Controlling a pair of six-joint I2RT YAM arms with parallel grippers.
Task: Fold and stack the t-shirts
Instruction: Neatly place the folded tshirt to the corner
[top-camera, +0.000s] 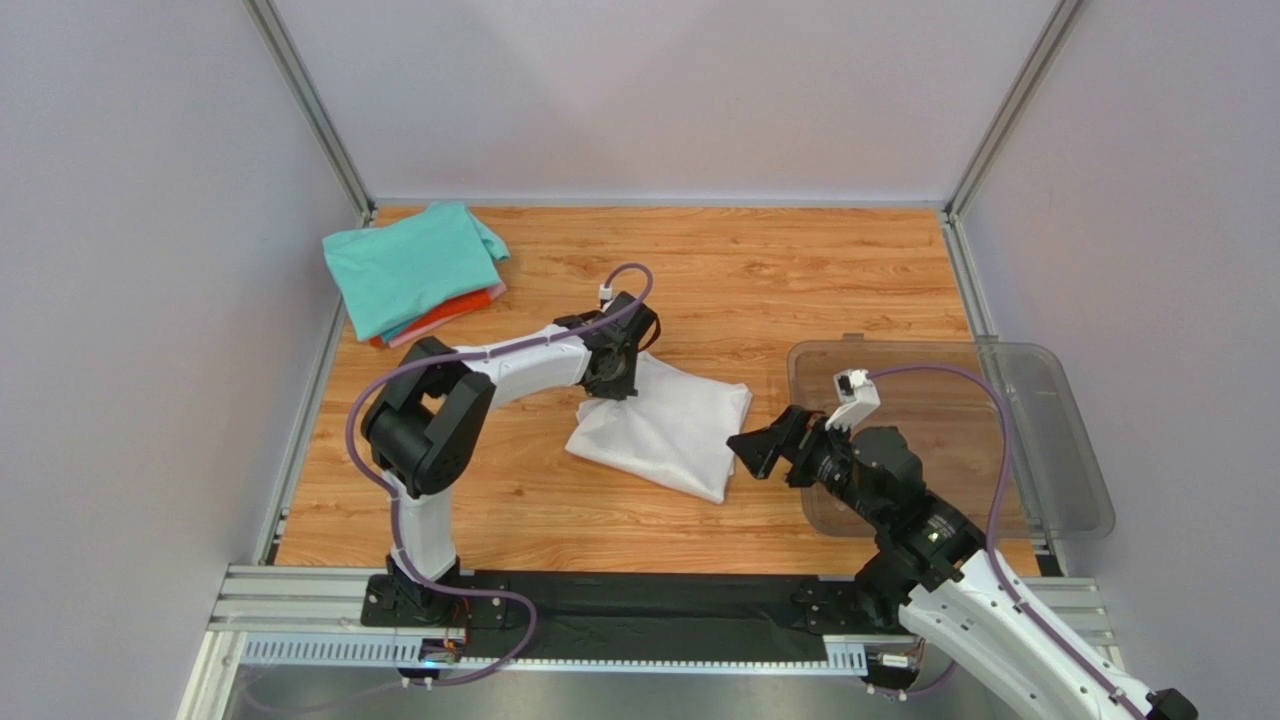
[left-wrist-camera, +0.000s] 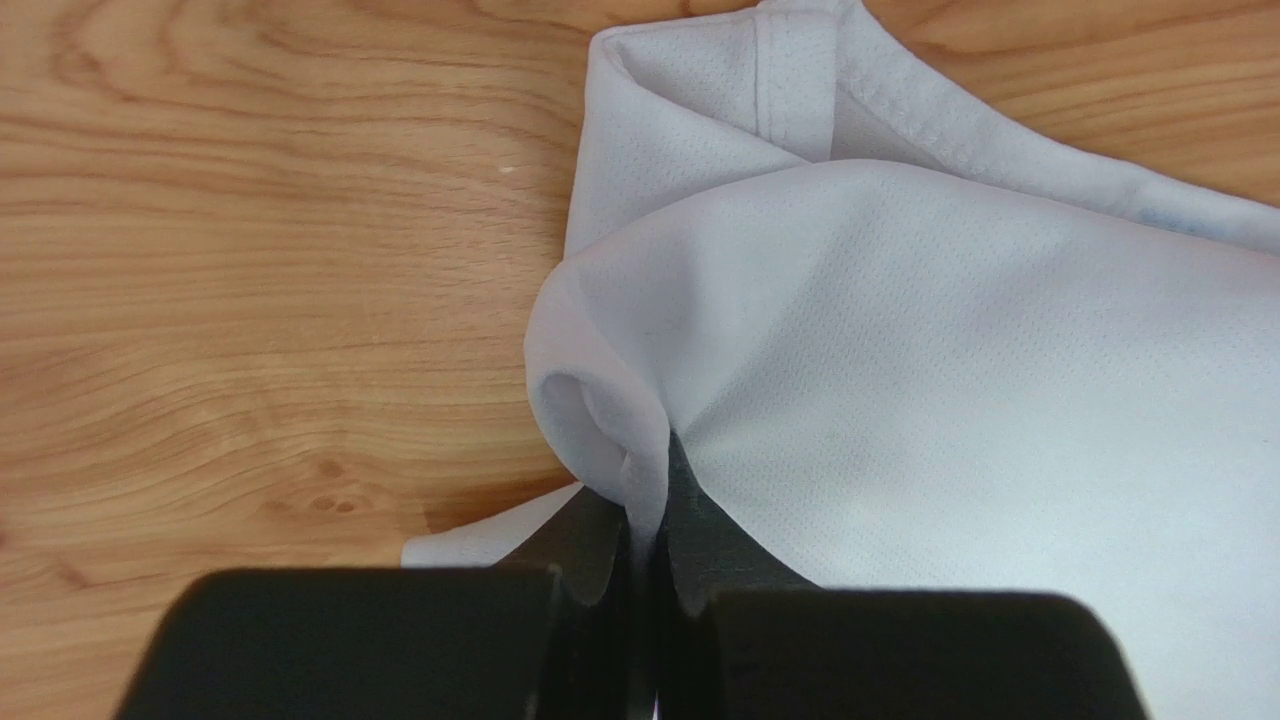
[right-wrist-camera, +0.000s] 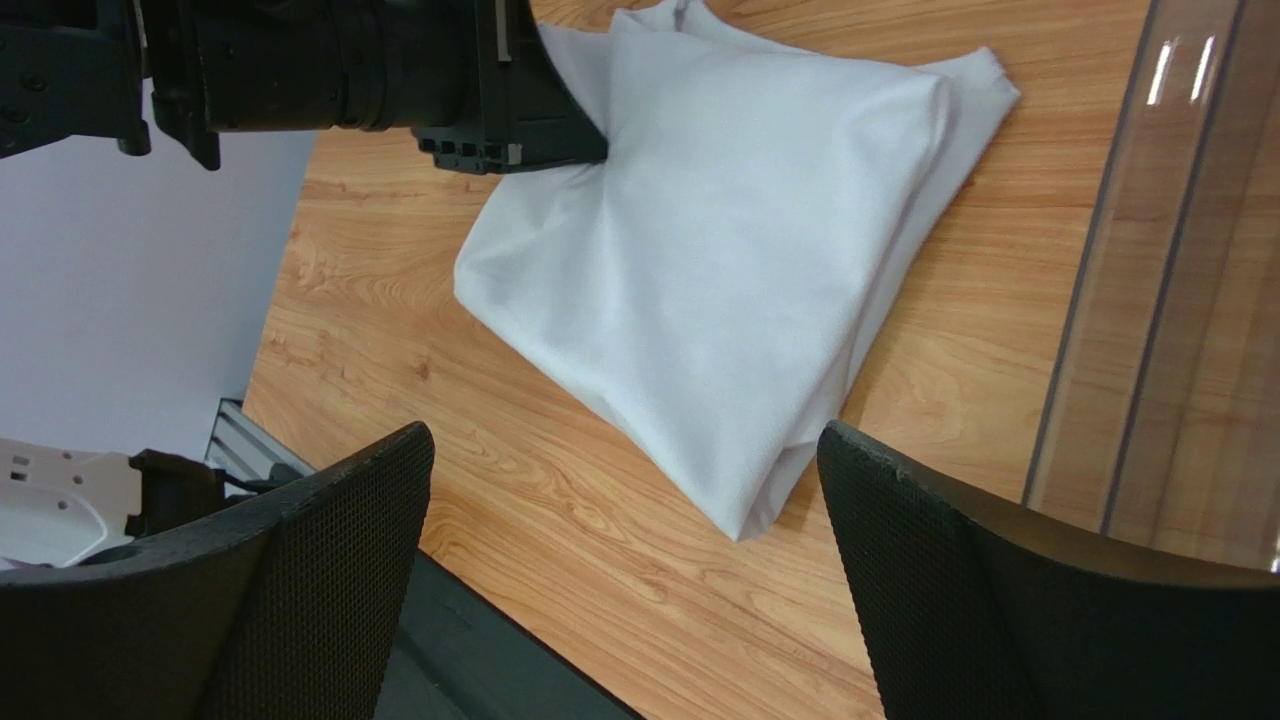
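Note:
A folded white t-shirt (top-camera: 670, 428) lies on the wooden table in the middle. My left gripper (top-camera: 613, 375) is at its far left corner, shut on a pinch of the white cloth (left-wrist-camera: 631, 450). The shirt's collar (left-wrist-camera: 796, 75) shows at the far end in the left wrist view. My right gripper (top-camera: 759, 450) is open and empty, just right of the shirt's near right corner (right-wrist-camera: 744, 518). A stack of folded shirts sits at the back left, teal (top-camera: 413, 263) on top, pink and orange-red (top-camera: 458, 312) edges under it.
A clear plastic bin (top-camera: 1037, 450) lies at the right, behind my right arm; its edge shows in the right wrist view (right-wrist-camera: 1142, 270). Metal frame rails (top-camera: 301, 435) border the table on the left and right. The black strip (top-camera: 631, 600) runs along the near edge.

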